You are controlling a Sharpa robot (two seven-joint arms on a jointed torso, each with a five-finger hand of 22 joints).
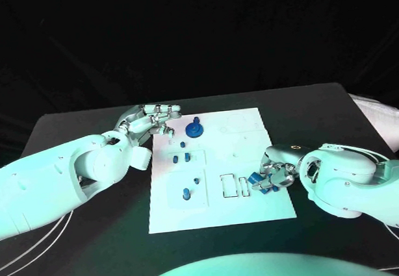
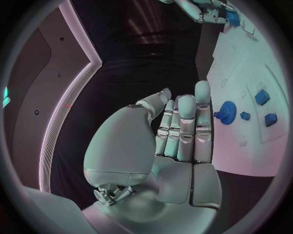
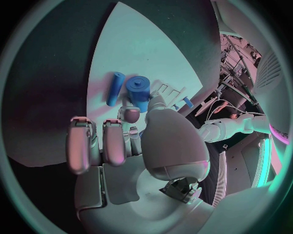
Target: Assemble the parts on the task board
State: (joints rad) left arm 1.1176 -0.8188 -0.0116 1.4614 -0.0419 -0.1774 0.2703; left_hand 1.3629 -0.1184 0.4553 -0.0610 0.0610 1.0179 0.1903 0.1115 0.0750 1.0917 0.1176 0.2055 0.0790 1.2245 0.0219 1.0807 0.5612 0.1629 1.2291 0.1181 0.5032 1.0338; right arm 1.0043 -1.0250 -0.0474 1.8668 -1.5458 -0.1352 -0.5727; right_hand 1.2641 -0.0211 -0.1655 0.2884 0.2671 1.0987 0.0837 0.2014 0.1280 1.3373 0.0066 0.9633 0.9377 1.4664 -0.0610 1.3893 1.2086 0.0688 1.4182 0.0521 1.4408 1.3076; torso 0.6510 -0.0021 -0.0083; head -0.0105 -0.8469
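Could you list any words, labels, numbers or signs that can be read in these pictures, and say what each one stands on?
None can be read.
The task board is plain white with outlined slots, no lettering.
The blue parts, among them the blue gear and the blue cylinder, bear no marks.
The left hand and right hand show no legible label.
A dark mark on the white arm in the right wrist view is too blurred to read.

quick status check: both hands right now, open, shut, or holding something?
Left hand: open, fingers straight, holding nothing, at the task board's edge near the blue gear.
Right hand: over the blue parts; whether it grips one cannot be told.
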